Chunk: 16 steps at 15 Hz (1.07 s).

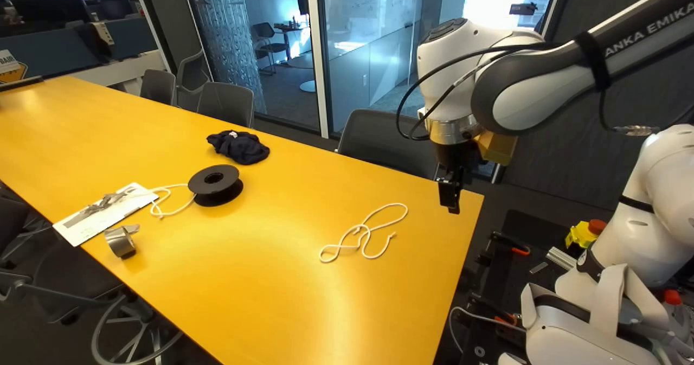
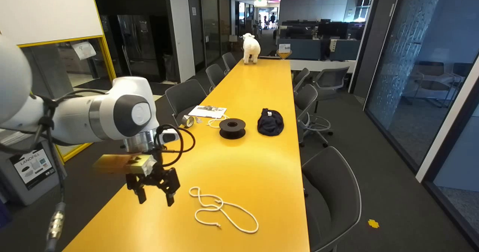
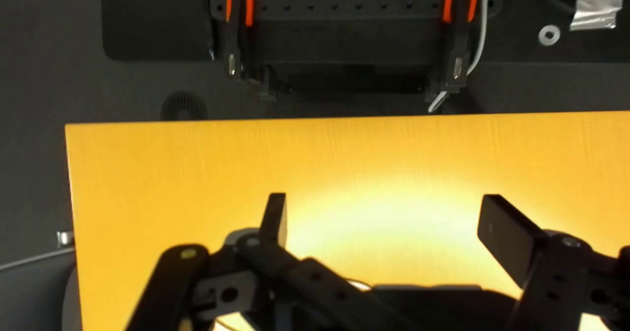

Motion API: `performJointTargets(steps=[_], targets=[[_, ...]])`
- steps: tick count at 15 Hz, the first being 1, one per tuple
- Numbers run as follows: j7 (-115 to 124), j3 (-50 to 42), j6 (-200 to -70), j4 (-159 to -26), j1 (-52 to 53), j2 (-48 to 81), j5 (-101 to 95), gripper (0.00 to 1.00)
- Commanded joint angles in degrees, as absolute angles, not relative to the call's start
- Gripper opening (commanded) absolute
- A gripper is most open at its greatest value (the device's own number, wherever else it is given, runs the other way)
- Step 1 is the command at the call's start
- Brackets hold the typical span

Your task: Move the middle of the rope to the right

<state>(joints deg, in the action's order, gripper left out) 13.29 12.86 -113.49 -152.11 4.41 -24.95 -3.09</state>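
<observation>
Office: one long table (image 2: 262,83); chairs (image 2: 186,96) line both its long edges. Glass wall (image 2: 409,44) stands beyond one long edge; desk partitions (image 2: 307,49) and monitors (image 1: 51,10) stand past the far short edge.

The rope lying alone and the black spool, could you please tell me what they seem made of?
The rope looks like matte white fibre, possibly cotton or synthetic, given its soft, loose loops. The black spool is probably plastic, dull to satin, judging by its smooth, evenly dark surface.
</observation>
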Motion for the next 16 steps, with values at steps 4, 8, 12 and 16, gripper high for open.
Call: performJointTargets(steps=[4,8,12,16], targets=[[4.86,9.46,-131.59,-144.52,3.86,-8.23,-11.91,1.0],[-3.66,6.22,-140.09,-137.59,3.75,4.3,-10.27,1.0],[-13.74,6.08,-141.79,-128.14,3.18,16.62,-5.04,1.0],[-20.57,8.77,-140.87,-119.96,1.8,26.03,0.01,1.0]])
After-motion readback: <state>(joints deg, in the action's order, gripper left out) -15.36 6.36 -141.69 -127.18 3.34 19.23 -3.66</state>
